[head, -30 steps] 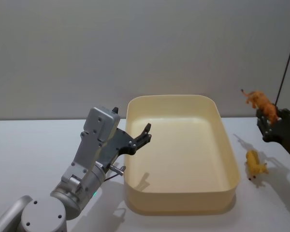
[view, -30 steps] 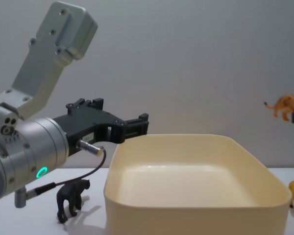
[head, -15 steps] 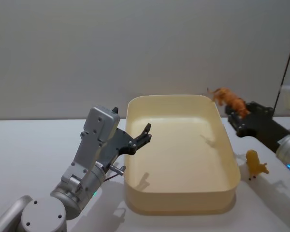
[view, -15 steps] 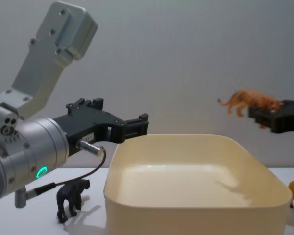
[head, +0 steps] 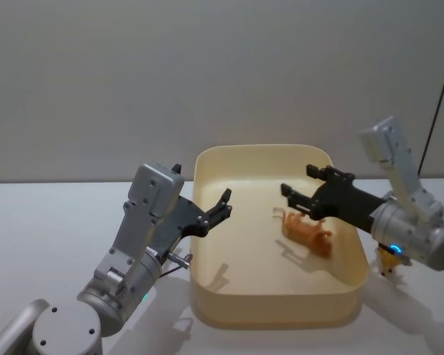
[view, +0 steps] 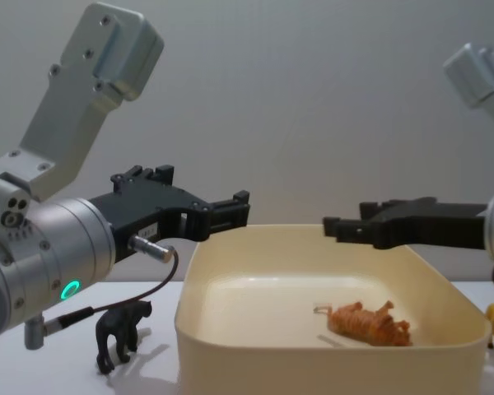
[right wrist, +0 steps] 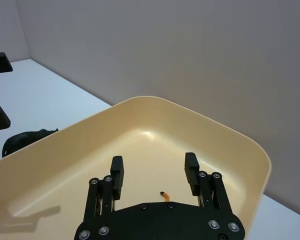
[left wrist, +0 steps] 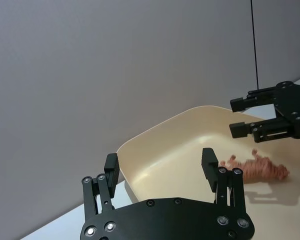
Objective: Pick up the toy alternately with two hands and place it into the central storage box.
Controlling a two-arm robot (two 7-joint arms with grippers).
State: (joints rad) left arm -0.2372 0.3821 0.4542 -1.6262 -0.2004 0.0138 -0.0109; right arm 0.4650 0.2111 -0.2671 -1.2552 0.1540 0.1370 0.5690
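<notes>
The right gripper (right wrist: 152, 172) sits in the foreground at the middle of the frame, its black fingers (right wrist: 117, 172) spread apart over the cream-yellow tub (right wrist: 190, 112), a small orange toy tip (right wrist: 163, 193) showing between them, while a black animal figure (right wrist: 22, 141) stands on the white table (right wrist: 65, 97) outside the tub's wall, near the frame's edge.
</notes>
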